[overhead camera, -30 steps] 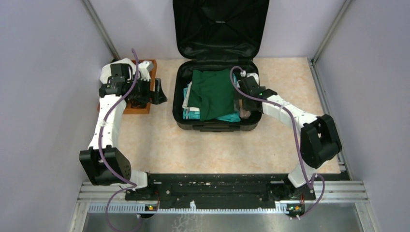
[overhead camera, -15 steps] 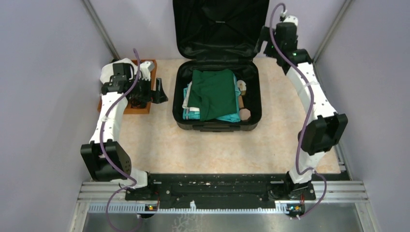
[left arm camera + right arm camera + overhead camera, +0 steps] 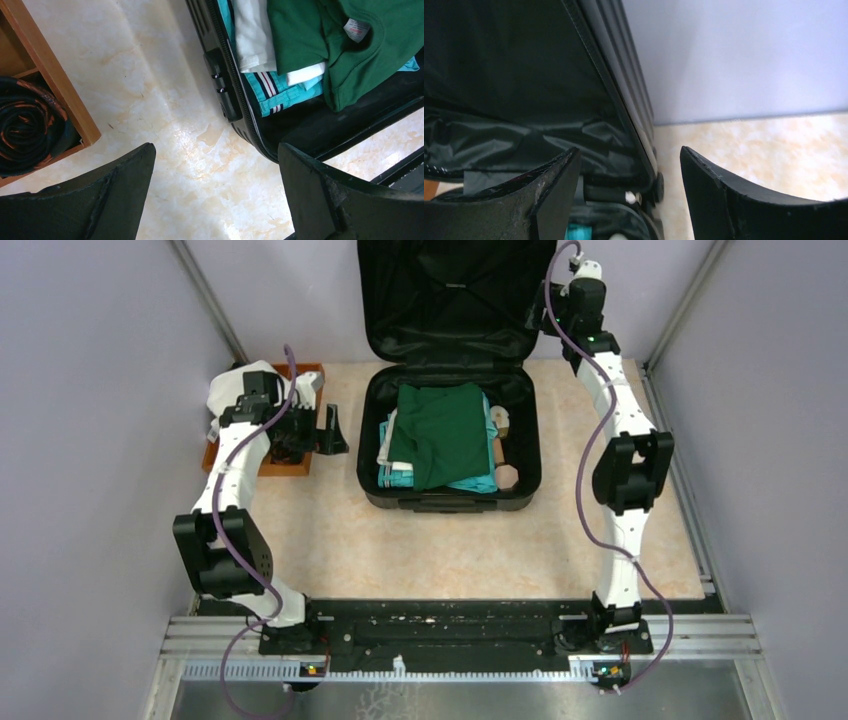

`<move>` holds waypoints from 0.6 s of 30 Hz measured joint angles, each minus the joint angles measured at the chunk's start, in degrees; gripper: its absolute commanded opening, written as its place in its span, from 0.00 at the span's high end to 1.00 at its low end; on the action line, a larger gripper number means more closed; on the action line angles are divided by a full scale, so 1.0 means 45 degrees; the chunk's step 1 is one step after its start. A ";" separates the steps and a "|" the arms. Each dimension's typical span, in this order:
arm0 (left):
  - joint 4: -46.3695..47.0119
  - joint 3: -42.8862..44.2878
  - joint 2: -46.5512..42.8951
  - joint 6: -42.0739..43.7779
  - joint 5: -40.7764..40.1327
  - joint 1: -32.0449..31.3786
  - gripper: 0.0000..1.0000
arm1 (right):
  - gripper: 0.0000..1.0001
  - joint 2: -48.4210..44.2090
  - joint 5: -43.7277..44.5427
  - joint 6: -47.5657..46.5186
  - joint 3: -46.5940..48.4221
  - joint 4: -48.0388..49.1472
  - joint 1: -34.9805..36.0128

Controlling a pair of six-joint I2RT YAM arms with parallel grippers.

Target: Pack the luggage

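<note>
The luggage (image 3: 447, 503) lies open on the table (image 3: 450, 550), its lid upright against the back wall and its shell filled with folded clothes: a green garment (image 3: 440, 435) on top, a teal striped cloth (image 3: 400, 477) and a white cloth (image 3: 252, 35) under it, and a few small brown round things (image 3: 507, 477) along the side nearer the right arm. The right gripper (image 3: 550, 322) is up at the lid's right edge with its fingers spread; in its wrist view the ribbed rim of the lid (image 3: 624, 100) runs between the two fingers (image 3: 549, 190), and whether either one touches it cannot be told. The left gripper (image 3: 328, 435) hangs over bare table, spread wide and holding nothing, with the luggage's front corner just to one side of it and a wooden tray (image 3: 285, 468) to the other. A dark rolled cloth (image 3: 30, 125) sits in the tray's near compartment.
</note>
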 measured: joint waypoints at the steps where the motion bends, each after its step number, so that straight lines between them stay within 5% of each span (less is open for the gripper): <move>1: -0.0005 0.0000 0.0068 0.0005 -0.0034 0.0000 0.02 | 0.30 0.0432 -0.0209 -0.0005 0.0437 0.0194 0.0000; 10: -0.0044 0.0034 0.0160 0.0228 -0.0257 0.0000 0.02 | 0.40 0.2608 -0.0248 -0.0078 0.2769 0.2472 0.0000; 15: -0.0068 0.0058 0.0160 0.0272 -0.0335 0.0000 0.02 | 0.86 0.2667 -0.0316 -0.0170 0.2715 0.4216 -0.0005; 18: -0.0092 0.0063 0.0160 0.0267 -0.0359 0.0000 0.02 | 1.00 0.2424 -0.0597 -0.0092 0.1943 0.5474 -0.0039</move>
